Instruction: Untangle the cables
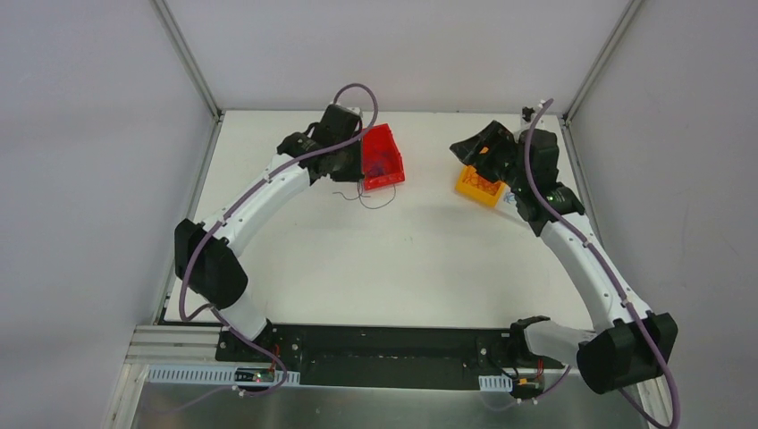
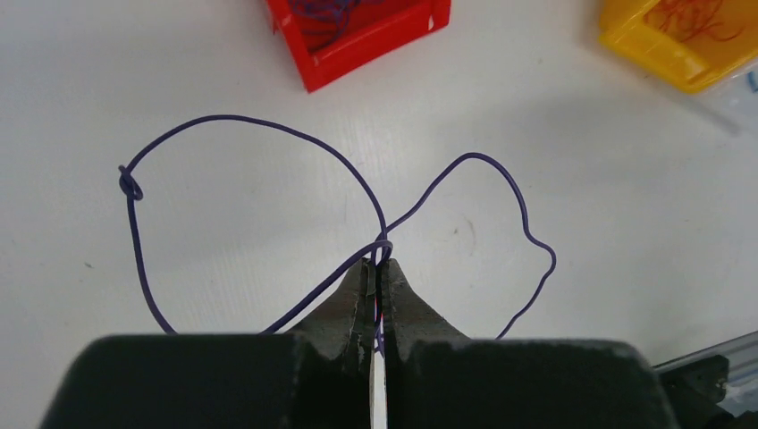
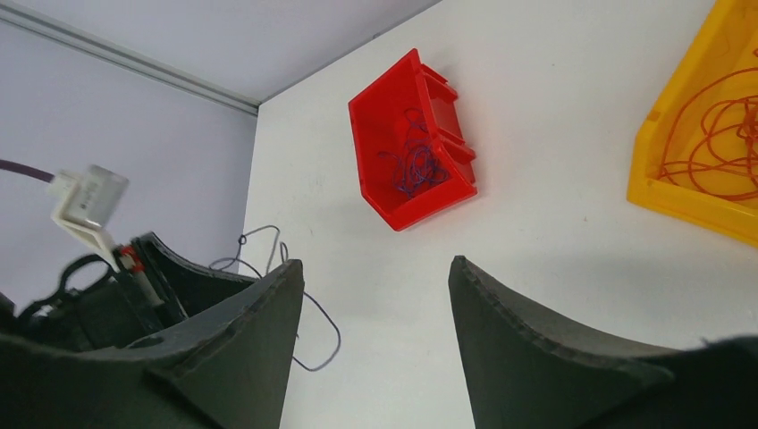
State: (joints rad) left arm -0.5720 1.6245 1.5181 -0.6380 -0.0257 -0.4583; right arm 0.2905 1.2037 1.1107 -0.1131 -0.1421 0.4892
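A thin dark purple cable (image 2: pixel 268 125) hangs in loops above the white table, with a small knot (image 2: pixel 130 188) at its left bend. My left gripper (image 2: pixel 381 261) is shut on this cable where its strands cross. In the top view the same cable (image 1: pixel 375 201) hangs just in front of the red bin (image 1: pixel 391 170). More purple and blue cables (image 3: pixel 411 165) sit tangled inside the red bin (image 3: pixel 380 192). Red-orange cables (image 3: pixel 715 134) fill the yellow bin (image 3: pixel 679 201). My right gripper (image 3: pixel 374 264) hangs open and empty above the table, near the yellow bin (image 1: pixel 467 188).
The white table (image 1: pixel 402 268) is walled at the back and both sides. A black rail (image 1: pixel 384 349) with the arm bases runs along the near edge. A clear plastic item (image 2: pixel 737 98) lies beside the yellow bin.
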